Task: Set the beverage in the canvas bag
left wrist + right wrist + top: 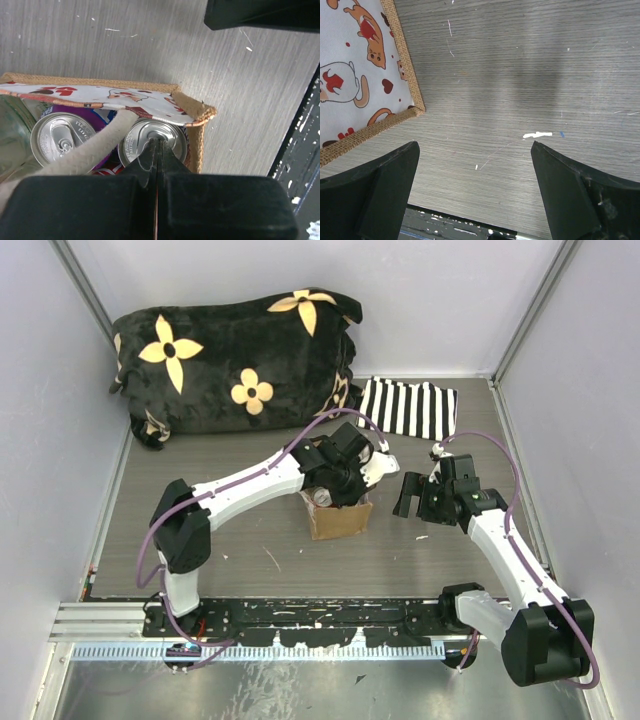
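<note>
Grey tabletop [250, 540] — left claw [157, 143] shut, empty, above can [170, 134] in bag [197, 130]; right claw [475, 148] wide, empty — risk of snagging handle [95, 150] on lifting, toppling bag.

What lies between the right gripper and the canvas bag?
Nothing but bare table. In the top view, the right gripper stands apart from the canvas bag. The right wrist view shows the same empty stretch.

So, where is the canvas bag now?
In the top view the canvas bag stands directly under the left gripper, with the right gripper to its right and the striped cloth behind it.
</note>
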{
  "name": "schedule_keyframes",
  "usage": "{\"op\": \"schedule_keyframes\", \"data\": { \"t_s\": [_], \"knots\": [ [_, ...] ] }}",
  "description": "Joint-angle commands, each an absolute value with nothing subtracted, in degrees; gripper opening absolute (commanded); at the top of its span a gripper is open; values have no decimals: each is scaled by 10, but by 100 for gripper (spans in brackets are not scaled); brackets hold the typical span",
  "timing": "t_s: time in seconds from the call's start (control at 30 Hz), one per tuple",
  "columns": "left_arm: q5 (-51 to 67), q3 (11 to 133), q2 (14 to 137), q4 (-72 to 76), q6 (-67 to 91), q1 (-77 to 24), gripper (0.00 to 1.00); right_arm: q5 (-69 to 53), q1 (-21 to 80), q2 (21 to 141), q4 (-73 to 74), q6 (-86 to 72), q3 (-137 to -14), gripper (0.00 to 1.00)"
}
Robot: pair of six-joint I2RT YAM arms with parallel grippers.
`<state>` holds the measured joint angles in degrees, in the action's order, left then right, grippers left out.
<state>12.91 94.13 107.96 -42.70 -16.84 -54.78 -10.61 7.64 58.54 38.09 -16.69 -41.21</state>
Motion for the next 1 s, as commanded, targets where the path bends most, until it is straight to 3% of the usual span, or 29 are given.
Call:
{"op": "schedule_keyframes", "data": {
  "t_s": [0.0, 0.2, 0.23, 0.4, 0.5, 0.6, 0.97],
  "knots": [
    [120, 915, 1111, -391, -157, -547, 0, -108, 74, 583, 361, -169, -413, 100],
    [106, 910, 1096, -382, -151, -547, 4, -108, 73, 586, 360, -169, -413, 100],
    [102, 916, 1088, -382, -151, -546, 10, -108, 74, 586, 360, -169, -414, 100],
    [93, 963, 1030, -402, -141, -543, 60, -108, 73, 578, 358, -177, -426, 100],
    [92, 972, 985, -410, -124, -533, 83, -114, 74, 562, 351, -181, -441, 100],
    [103, 962, 936, -418, -91, -510, 99, -115, 73, 556, 345, -185, -460, 100],
    [111, 833, 750, -462, -42, -429, 98, -155, 73, 583, 326, -209, -491, 100]
  ]
}}
